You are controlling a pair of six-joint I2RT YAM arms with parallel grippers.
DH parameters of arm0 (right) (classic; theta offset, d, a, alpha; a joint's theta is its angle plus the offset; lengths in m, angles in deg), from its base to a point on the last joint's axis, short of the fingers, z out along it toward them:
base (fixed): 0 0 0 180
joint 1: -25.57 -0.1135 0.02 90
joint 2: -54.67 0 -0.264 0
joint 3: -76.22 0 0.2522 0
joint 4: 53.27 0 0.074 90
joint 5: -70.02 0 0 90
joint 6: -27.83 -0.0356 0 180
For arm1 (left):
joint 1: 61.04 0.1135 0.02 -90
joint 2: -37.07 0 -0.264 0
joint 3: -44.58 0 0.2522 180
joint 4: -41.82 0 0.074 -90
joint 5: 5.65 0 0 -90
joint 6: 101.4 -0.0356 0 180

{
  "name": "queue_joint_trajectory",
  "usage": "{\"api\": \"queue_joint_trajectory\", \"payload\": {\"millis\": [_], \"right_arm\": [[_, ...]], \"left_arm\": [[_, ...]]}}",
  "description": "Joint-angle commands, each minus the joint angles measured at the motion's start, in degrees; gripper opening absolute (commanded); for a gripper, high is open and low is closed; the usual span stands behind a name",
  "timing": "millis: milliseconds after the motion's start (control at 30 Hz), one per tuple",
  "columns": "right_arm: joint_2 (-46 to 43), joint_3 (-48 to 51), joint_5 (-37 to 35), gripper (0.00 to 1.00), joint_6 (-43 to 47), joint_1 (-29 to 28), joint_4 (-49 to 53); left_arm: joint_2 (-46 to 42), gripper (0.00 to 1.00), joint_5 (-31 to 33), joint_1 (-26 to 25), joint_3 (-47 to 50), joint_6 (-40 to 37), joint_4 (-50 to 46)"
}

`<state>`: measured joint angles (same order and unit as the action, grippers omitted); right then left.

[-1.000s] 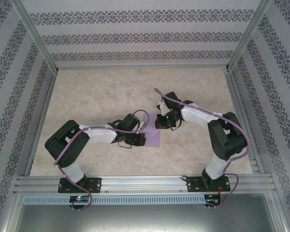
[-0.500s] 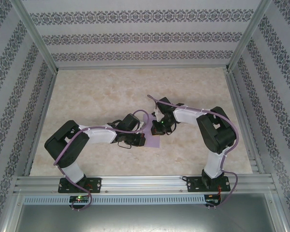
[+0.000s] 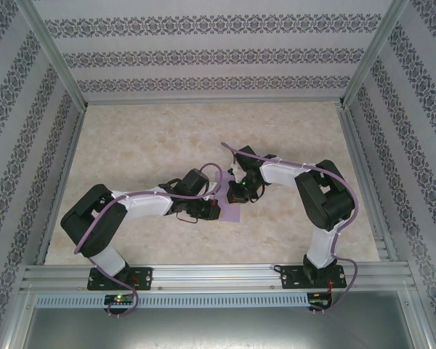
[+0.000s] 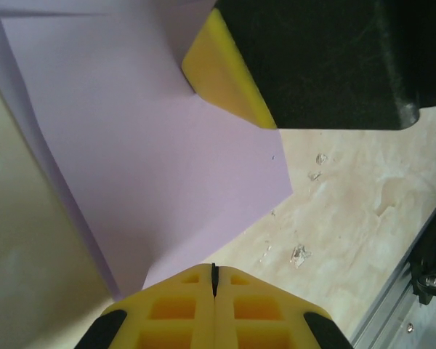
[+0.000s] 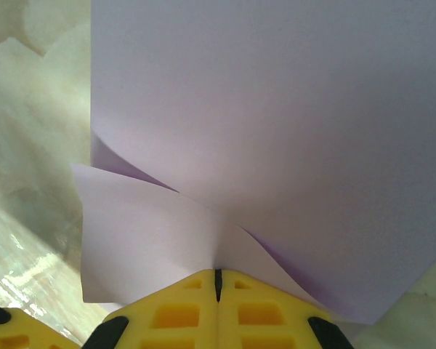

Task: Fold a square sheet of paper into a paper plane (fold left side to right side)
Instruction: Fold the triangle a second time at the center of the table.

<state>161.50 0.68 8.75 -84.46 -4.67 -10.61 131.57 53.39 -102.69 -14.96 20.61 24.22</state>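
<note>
- Swung inward since a second ago, the right arm [image 3: 316,193] now has its elbow nearer the middle of the table, and its wrist has closed up on the left arm's wrist. The left arm [image 3: 94,222] has let its elbow drift slightly outward.
- Table [image 3: 145,145]: pale marbled top. Both arms reach to a spot a little right of its centre, in the near half.
- Sheet of paper [image 3: 234,212]: lilac, plain, lying between the two wrists, with only a small patch showing from above. In the left wrist view the sheet of paper [image 4: 167,167] rises off the table, a second layer showing along its left edge. In the right wrist view the sheet of paper [image 5: 276,109] curls into two layers that meet at the fingertips.
- Right gripper [image 3: 237,190]: over the sheet's right side. Close up, the right gripper [image 5: 218,280] has its jaws fully closed, pinching the doubled paper. Its yellow pad [image 4: 221,76] touches the sheet.
- Left gripper [image 3: 212,209]: at the sheet's left side. Close up, the left gripper [image 4: 214,280] has its jaws pressed together, with the paper's near edge caught between the tips.
</note>
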Motion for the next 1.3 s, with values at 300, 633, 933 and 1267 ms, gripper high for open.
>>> {"api": "queue_joint_trajectory", "payload": {"millis": [300, 633, 933, 1267], "right_arm": [[2.2, 0.3, -4.8, 0.0, 1.5, 0.0, 3.1], [2.2, 0.3, -5.6, 0.0, 1.9, 0.0, 3.9], [2.2, 0.4, -6.9, 0.0, 2.3, 0.0, 4.8], [2.1, 0.5, -7.3, 0.0, 2.4, 0.0, 5.1]], "left_arm": [[3.0, 0.07, 2.0, 0.0, 0.2, 2.2, 0.7], [3.3, 0.06, 2.5, 1.0, 2.5, 4.4, 1.4], [4.3, 0.07, 0.5, 3.0, 5.6, 9.3, 3.8], [1.2, 0.06, 1.6, 4.9, 9.8, 11.3, 2.0]]}}
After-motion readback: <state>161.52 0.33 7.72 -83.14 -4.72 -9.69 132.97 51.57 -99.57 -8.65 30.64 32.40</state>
